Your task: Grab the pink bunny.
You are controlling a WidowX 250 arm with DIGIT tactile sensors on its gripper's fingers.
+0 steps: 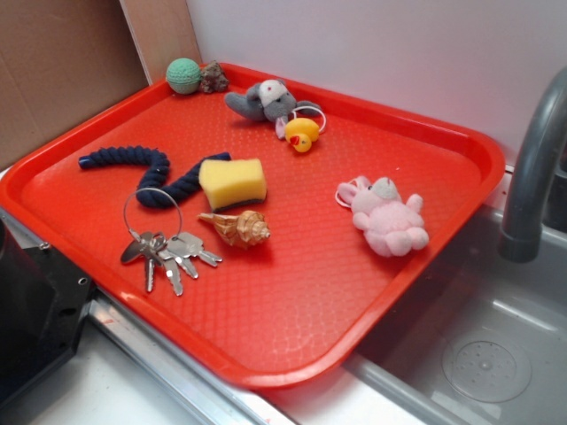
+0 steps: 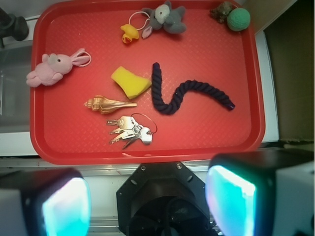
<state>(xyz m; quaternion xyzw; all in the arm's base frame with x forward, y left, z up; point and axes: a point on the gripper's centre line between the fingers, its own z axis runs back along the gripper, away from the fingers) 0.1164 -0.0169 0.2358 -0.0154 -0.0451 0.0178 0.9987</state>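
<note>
The pink bunny [image 1: 387,215] lies on the red tray [image 1: 292,336] near its right edge, ears pointing left. In the wrist view the pink bunny [image 2: 54,67] lies at the tray's [image 2: 246,123] upper left. My gripper [image 2: 147,206] is open and empty, high above the robot base, off the tray's near edge and far from the bunny. Its two pads [image 2: 66,209] glow cyan at the bottom of the wrist view. The gripper does not show in the exterior view.
On the tray: grey plush toy [image 1: 264,100], yellow duck [image 1: 301,135], yellow sponge [image 1: 233,182], seashell [image 1: 237,227], keys [image 1: 166,249], dark blue rope [image 1: 146,171], green ball [image 1: 183,76]. A grey faucet [image 1: 536,168] and sink [image 1: 487,354] are at right.
</note>
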